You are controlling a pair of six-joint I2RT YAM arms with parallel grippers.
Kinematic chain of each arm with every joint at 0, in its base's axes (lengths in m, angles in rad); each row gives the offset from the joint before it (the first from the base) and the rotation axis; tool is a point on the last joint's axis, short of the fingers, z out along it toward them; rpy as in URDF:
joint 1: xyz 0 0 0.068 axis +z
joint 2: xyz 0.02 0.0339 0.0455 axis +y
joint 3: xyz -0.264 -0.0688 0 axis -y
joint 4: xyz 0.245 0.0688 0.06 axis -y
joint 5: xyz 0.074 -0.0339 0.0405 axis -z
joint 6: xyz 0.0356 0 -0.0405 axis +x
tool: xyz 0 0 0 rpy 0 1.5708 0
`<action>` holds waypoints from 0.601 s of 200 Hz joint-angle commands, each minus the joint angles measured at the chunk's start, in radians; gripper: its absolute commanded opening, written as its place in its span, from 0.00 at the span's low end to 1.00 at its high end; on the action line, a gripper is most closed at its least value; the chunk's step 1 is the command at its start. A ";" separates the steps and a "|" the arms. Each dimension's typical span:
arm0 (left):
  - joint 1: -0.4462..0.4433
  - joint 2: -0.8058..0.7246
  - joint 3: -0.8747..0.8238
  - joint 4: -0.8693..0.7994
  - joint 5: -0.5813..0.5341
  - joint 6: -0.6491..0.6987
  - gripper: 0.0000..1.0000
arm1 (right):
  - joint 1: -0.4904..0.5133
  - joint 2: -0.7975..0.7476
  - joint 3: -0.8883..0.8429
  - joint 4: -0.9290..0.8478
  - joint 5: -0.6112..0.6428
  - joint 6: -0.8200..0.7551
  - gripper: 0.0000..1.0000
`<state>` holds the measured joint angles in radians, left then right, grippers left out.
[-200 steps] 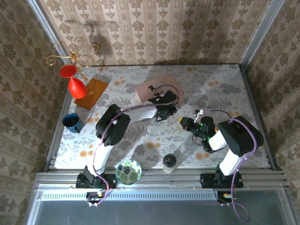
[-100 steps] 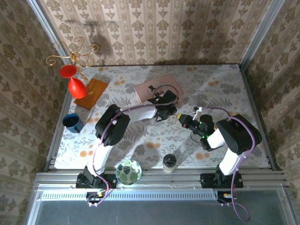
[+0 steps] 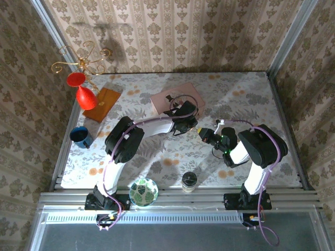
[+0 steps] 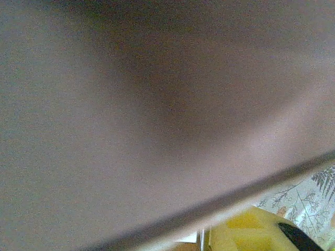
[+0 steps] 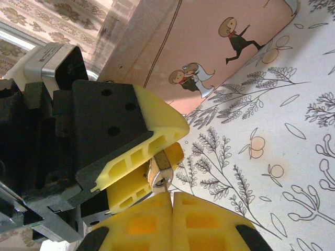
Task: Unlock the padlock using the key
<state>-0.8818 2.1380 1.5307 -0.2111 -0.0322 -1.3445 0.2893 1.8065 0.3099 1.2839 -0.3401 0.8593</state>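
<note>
Left gripper (image 5: 178,140) pinching padlock (image 5: 159,170); right gripper (image 5: 171,203) closed just below; pink box (image 5: 209,47) behind.

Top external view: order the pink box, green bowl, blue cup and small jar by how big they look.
1. pink box, largest even though partly covered
2. green bowl
3. blue cup
4. small jar

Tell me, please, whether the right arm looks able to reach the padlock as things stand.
Probably yes: the padlock sits pinched in the left tool, its end sticking out bare just ahead of the right tool, nothing between them.
</note>
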 commanded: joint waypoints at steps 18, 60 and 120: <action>-0.001 -0.055 -0.009 0.087 0.038 -0.046 0.01 | 0.013 0.013 0.021 0.033 0.029 -0.013 0.00; -0.001 -0.053 -0.012 0.095 0.044 -0.048 0.01 | 0.018 0.025 0.031 0.034 0.033 -0.012 0.00; -0.001 -0.052 -0.016 0.107 0.048 -0.063 0.01 | 0.030 0.028 0.044 0.033 0.035 -0.013 0.00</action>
<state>-0.8795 2.1380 1.5185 -0.1772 -0.0334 -1.3544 0.3008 1.8194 0.3252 1.2839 -0.3206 0.8593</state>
